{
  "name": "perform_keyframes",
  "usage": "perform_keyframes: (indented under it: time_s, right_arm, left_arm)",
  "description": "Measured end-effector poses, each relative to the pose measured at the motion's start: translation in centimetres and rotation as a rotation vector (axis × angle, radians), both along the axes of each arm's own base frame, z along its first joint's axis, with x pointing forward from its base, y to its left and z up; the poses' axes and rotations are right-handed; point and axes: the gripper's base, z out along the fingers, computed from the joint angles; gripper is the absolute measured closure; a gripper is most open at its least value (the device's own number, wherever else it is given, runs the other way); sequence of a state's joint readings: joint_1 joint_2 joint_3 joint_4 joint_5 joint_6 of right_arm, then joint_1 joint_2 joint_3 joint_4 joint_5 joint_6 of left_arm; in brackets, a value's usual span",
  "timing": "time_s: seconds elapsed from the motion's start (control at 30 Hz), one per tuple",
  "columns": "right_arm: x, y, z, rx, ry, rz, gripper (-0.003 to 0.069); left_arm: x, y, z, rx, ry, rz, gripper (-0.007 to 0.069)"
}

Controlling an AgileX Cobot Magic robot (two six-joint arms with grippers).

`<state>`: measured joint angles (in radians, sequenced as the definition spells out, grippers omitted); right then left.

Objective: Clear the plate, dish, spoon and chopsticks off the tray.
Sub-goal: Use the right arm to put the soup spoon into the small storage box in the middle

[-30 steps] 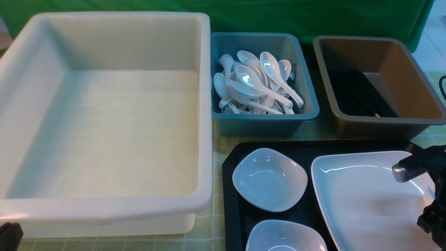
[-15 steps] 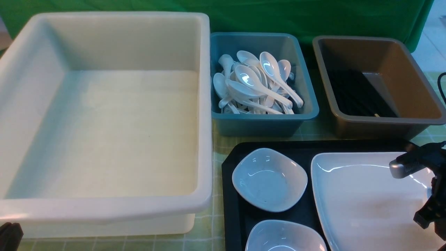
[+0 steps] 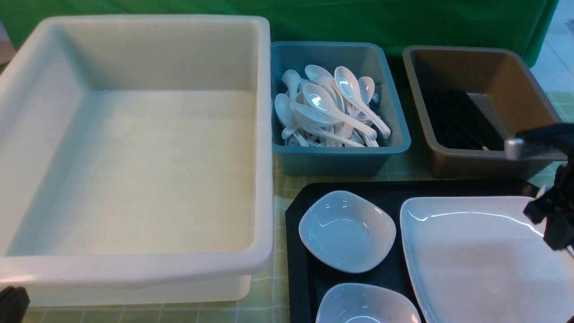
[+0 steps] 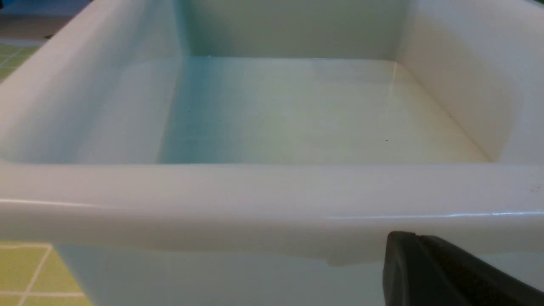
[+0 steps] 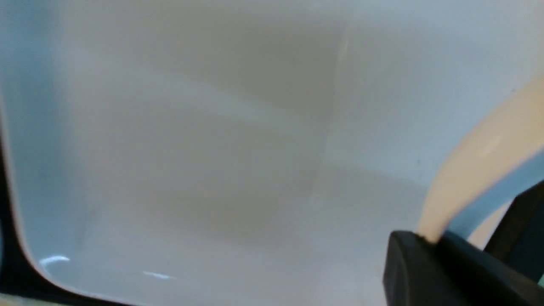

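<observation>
Risen since a second ago, the right gripper (image 3: 552, 216) now hangs higher over the right edge of the plate (image 3: 471, 260), where before it sat low on the white surface with its jaws spread. Those jaws have since pinched in. The right wrist view shows them narrow and clamped on the thick cream handle of the spoon (image 5: 476, 170), which curves away from the black pads with the plate's glossy floor beneath it. Holding it by the handle end leaves the bowl free, which I judge suits dropping it in with its fellows.

The plate lies on the right half of the tray (image 3: 403, 188), its left corner near the far dish (image 3: 347, 231). The near dish (image 3: 365, 307) sits just in front of that one towards the robot and is cut off by the frame. All three are still to be cleared.

Beyond the tray's far rim stands the blue bin (image 3: 397, 144), heaped with loose spoons (image 3: 332, 112), and that looks like where the load is meant to go. To its right the brown bin (image 3: 529, 80) holds black sticks (image 3: 457, 121). No chopsticks show on the visible part of the tray.

On the left the big white bin (image 3: 134, 264) has nothing visible in it, presumably kept for plate and dishes. The left gripper (image 3: 11, 305) waits with its jaws closed and nothing in them at the near edge, just outside the white bin's wall.
</observation>
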<state>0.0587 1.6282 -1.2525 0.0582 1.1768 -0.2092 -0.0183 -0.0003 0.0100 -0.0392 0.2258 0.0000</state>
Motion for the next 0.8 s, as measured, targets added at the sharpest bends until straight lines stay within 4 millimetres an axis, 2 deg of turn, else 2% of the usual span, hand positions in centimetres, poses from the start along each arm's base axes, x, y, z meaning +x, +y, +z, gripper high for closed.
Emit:
perform_keyframes:
  time_s: [0.07, 0.17, 0.2, 0.27, 0.33, 0.43, 0.47, 0.6, 0.67, 0.8]
  right_arm:
    - [0.6, 1.1, 2.0, 0.05, -0.104, 0.011, 0.0639]
    - [2.4, 4.3, 5.8, 0.119, -0.317, 0.091, 0.0639]
    - [2.7, 4.8, 6.3, 0.127, -0.344, 0.103, 0.0639]
    - [4.7, 7.8, 7.6, 0.162, -0.448, 0.172, 0.0639]
    - [6.8, 10.3, 7.7, 0.18, -0.51, 0.224, 0.0639]
    - [10.0, 13.0, 6.8, 0.193, -0.591, 0.276, 0.0634]
    - [11.6, 14.2, 5.9, 0.199, -0.626, 0.287, 0.0627]
    - [14.9, 16.7, 4.2, 0.218, -0.737, 0.306, 0.0577]
    - [16.0, 17.3, 3.0, 0.223, -0.756, 0.302, 0.0524]
    - [16.5, 17.6, 0.7, 0.213, -0.677, 0.3, 0.0332]
  left_arm:
    - [0.0, 0.0, 0.0, 0.0, 0.0, 0.0, 0.0626]
    - [0.0, 0.0, 0.0, 0.0, 0.0, 0.0, 0.0626]
    - [0.0, 0.0, 0.0, 0.0, 0.0, 0.0, 0.0626]
    - [0.0, 0.0, 0.0, 0.001, 0.0, 0.0, 0.0626]
    - [0.0, 0.0, 0.0, 0.001, 0.0, 0.0, 0.0626]
    - [0.0, 0.0, 0.0, 0.001, 0.0, 0.0, 0.0626]
    - [0.0, 0.0, 0.0, 0.001, 0.0, 0.0, 0.0626]
    - [0.0, 0.0, 0.0, 0.001, 0.0, 0.0, 0.0626]
    - [0.0, 0.0, 0.0, 0.001, 0.0, 0.0, 0.0626]
    - [0.0, 0.0, 0.0, 0.001, 0.0, 0.0, 0.0626]
